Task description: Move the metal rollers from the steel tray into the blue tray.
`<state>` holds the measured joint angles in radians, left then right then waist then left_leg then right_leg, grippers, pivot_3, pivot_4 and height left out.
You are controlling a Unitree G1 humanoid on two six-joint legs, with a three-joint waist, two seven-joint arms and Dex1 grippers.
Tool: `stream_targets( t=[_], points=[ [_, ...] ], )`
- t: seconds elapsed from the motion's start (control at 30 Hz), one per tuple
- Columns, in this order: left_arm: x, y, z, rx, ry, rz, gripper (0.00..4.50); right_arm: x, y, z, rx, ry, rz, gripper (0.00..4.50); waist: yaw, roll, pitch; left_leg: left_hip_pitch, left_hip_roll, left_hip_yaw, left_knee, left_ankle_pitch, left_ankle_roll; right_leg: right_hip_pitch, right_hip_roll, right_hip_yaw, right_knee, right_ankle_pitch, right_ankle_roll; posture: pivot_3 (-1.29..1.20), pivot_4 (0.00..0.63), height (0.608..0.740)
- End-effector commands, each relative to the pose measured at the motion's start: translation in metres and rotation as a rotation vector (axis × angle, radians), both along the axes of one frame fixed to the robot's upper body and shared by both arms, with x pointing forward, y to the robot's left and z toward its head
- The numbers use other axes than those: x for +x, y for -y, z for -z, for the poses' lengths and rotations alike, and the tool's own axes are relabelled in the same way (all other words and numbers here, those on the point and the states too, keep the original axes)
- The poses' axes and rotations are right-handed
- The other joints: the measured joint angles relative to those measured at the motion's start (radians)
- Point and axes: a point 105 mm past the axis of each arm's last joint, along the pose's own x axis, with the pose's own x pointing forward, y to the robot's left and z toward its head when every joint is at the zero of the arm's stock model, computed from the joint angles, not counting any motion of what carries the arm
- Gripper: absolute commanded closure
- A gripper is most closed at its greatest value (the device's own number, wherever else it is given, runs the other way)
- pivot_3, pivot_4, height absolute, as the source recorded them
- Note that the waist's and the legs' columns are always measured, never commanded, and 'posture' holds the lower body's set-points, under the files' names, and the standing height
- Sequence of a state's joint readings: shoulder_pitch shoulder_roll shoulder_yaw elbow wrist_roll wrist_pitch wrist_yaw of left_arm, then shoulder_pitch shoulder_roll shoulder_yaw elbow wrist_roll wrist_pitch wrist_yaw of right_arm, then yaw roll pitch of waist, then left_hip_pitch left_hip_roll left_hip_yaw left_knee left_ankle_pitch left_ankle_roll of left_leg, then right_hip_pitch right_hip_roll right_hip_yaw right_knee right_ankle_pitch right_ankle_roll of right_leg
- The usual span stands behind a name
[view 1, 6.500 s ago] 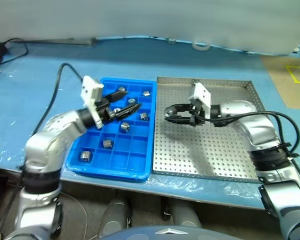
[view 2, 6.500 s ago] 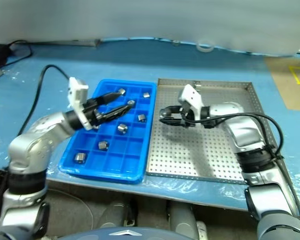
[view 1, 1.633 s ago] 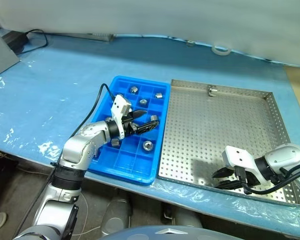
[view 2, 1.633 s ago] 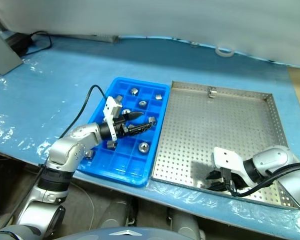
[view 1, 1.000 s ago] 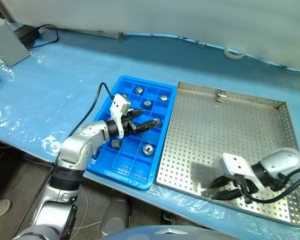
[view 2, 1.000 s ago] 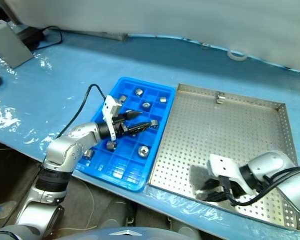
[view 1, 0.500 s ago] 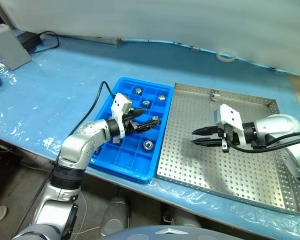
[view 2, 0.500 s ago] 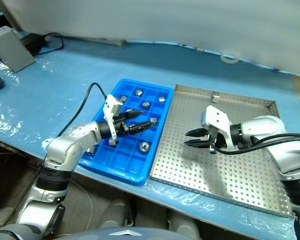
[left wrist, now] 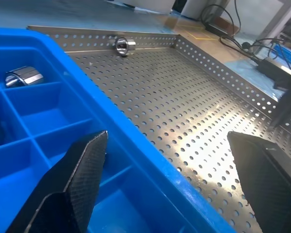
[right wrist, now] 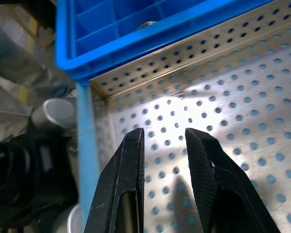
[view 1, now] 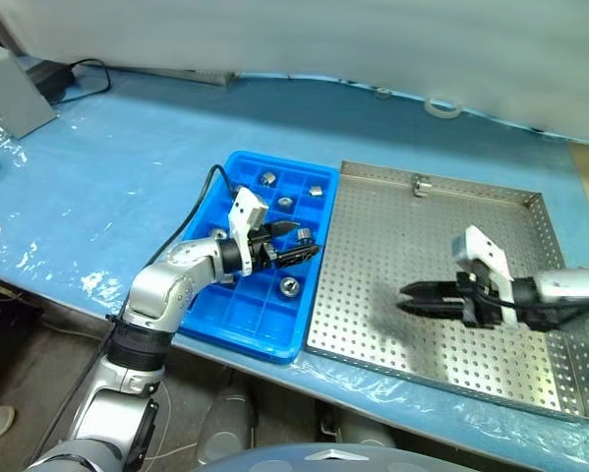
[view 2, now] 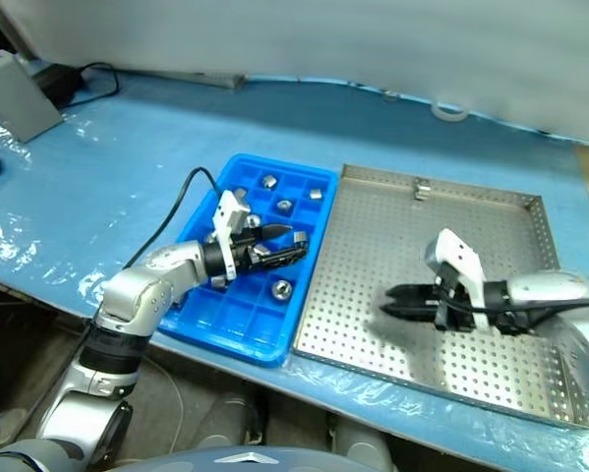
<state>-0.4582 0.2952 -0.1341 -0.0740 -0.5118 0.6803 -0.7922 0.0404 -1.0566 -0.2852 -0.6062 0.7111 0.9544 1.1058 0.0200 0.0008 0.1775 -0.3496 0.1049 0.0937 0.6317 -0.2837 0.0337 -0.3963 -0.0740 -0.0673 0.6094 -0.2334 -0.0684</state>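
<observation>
The blue tray (view 1: pixel 237 313) lies left of the steel tray (view 1: pixel 392 246).

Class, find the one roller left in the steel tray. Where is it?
The roller lies against the far rim of the steel tray, a little left of the rim's middle, well beyond the right hand; it also shows at the rim in the left wrist view.

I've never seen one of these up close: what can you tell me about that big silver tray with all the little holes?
The steel tray is a large rectangular metal pan, silvery grey, with a floor of small round holes and a low perforated rim. It lies flat on the blue-covered table, its side against the blue tray. One metal roller sits by its far rim.
</observation>
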Motion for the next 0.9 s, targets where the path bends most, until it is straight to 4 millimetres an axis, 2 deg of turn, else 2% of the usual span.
stream_targets(
  t=[0.03,0.17,0.3,0.4,0.63,0.77,0.9],
  points=[
    [-0.003,0.015,-0.007,-0.016,0.035,0.07,0.33,-0.016,-0.013,-0.002,-0.043,0.028,-0.043,3.17,-0.008,0.0,0.0,0.001,0.0,0.0,0.0,0.0,0.0,0.002,0.0,0.0,-0.002,0.001,0.001,-0.31,0.15,0.74],
    [-0.004,0.025,-0.006,-0.024,0.029,0.112,0.33,0.002,-0.024,0.003,-0.042,0.104,0.071,3.17,-0.039,0.0,0.0,0.003,0.0,0.0,0.0,0.0,0.001,0.006,0.0,0.0,-0.006,0.003,0.005,-0.35,0.15,0.74],
    [-0.006,0.03,-0.004,-0.029,0.009,0.144,0.33,-0.003,-0.025,0.02,-0.064,0.038,0.08,3.17,-0.049,0.001,-0.001,0.002,-0.001,0.0,0.0,0.0,0.001,0.006,0.0,0.0,-0.007,0.004,0.005,-0.39,0.15,0.74],
    [-0.01,0.031,0.003,-0.026,-0.007,0.166,0.33,-0.004,-0.015,0.032,-0.054,0.002,0.15,3.17,-0.05,0.001,-0.001,0.001,-0.001,0.0,-0.001,0.0,0.001,0.004,0.0,0.0,-0.008,0.004,0.005,-0.41,0.15,0.74],
    [-0.014,0.045,0.004,-0.041,-0.021,0.223,0.33,-0.01,0.013,0.052,-0.07,-0.018,0.247,3.17,-0.066,0.001,-0.001,-0.001,-0.001,0.001,-0.001,-0.003,0.006,0.006,0.0,0.0,-0.015,0.005,0.006,-0.47,0.15,0.74],
    [-0.011,0.048,0.001,-0.041,-0.011,0.232,0.33,-0.01,0.022,0.064,-0.077,-0.03,0.252,3.17,-0.087,0.002,-0.001,-0.001,-0.001,0.001,-0.001,-0.004,0.006,0.007,0.0,0.0,-0.019,0.006,0.009,-0.47,0.15,0.74],
    [-0.008,0.047,-0.001,-0.039,0.0,0.225,0.33,-0.018,0.027,0.076,-0.067,-0.082,0.201,3.17,-0.093,0.002,-0.002,-0.002,-0.001,0.001,-0.002,-0.004,0.008,0.007,0.0,0.0,-0.021,0.007,0.009,-0.45,0.15,0.74]
  ],
)
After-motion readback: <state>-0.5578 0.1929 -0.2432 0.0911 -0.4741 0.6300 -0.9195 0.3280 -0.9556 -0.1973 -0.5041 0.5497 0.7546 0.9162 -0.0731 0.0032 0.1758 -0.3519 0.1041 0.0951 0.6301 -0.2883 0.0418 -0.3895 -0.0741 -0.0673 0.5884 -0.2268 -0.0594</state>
